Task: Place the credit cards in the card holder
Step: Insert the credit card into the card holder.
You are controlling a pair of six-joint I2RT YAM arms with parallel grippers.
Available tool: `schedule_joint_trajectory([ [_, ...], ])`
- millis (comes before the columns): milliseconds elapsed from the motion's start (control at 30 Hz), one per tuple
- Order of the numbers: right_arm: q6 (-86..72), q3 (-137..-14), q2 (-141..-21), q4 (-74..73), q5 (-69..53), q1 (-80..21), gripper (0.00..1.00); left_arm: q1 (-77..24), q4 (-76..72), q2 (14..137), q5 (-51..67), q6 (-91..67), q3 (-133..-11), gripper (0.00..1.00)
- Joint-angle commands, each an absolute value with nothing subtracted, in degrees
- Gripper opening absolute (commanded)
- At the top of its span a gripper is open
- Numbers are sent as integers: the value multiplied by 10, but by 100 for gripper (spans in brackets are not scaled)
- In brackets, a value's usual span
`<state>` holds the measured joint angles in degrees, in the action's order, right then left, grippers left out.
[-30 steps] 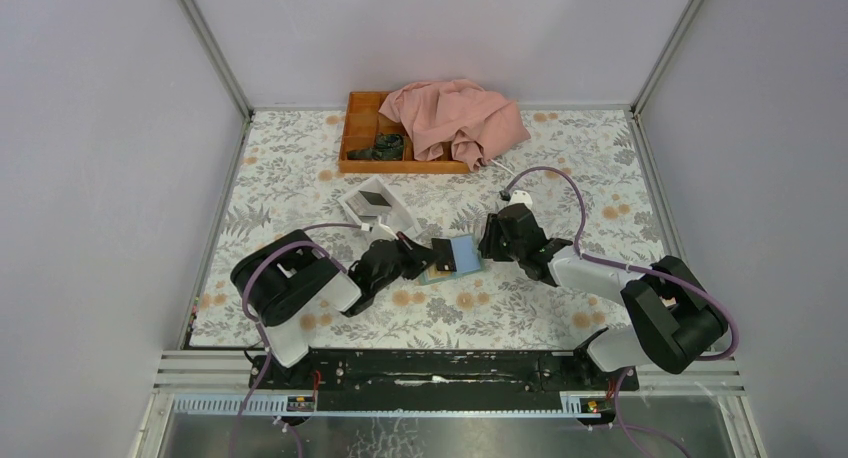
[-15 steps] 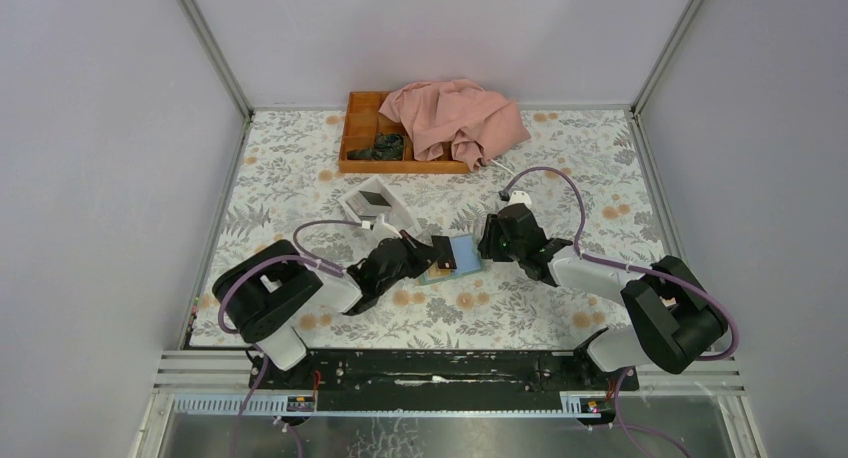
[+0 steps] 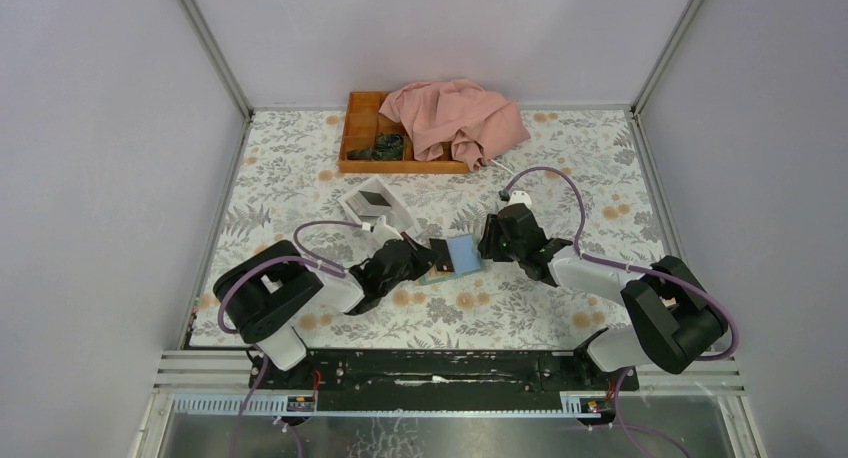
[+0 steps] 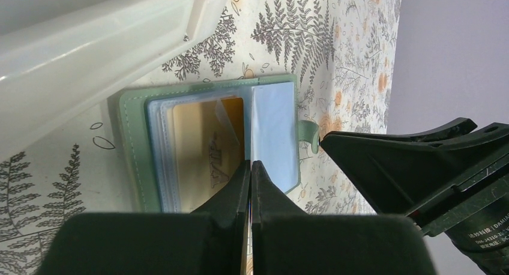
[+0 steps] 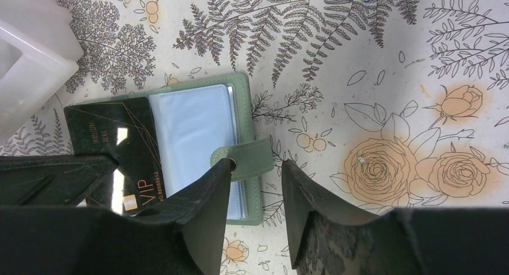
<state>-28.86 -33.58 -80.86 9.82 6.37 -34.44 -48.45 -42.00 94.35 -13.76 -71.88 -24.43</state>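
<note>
**Open card holder on the floral table, both grippers at its edges.** The card holder (image 5: pixel 243 116) is being shown lying open and flat near the middle of the table (image 3: pixel 560 178). An orange card (image 4: pixel 204 149) is being carried in one of its clear sleeves, and a pale blue page (image 5: pixel 192 131) is being displayed on the half beside it.

A dark credit card (image 5: pixel 126 143) marked "VIP" is being pinched by the fully closed fingers of the left gripper (image 4: pixel 251 170). It is being held over the holder's left half, overlapping the edge of the blue page.

The fingers of the right gripper (image 5: pixel 257 167) are being kept apart, with nothing gripped. The holder's green strap (image 5: pixel 246 157) is being touched at its end by one fingertip, while the other finger is being held over bare table.

A white box (image 4: pixel 90 41) is being shown just beside the holder's far edge, close to the left gripper. At the back of the table, dark green objects (image 3: pixel 378 148) are being held in an orange tray (image 3: pixel 358 113), which is being partly covered by a pink cloth (image 3: pixel 455 118), well apart from both grippers.
</note>
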Motion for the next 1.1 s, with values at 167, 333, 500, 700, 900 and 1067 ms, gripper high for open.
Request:
schedule_joint_trajectory([
  [167, -280, -351, -801, 122, 62, -339, 44, -490, -427, 948, -156, -710, -258, 0],
  [333, -280, -350, -802, 124, 62, -339, 44, -489, -422, 935, -159, -711, -256, 0],
  [500, -280, -350, -803, 125, 62, -339, 44, -490, -425, 932, -152, -718, -257, 0],
  [700, -280, -350, -803, 124, 63, -340, 44, -490, -429, 929, -144, -725, -258, 0],
  [900, -279, -350, -806, 125, 62, -340, 44, -490, -429, 923, -142, -731, -256, 0],
  [1067, -279, -350, -805, 126, 61, -339, 44, -490, -425, 922, -141, -733, -260, 0],
])
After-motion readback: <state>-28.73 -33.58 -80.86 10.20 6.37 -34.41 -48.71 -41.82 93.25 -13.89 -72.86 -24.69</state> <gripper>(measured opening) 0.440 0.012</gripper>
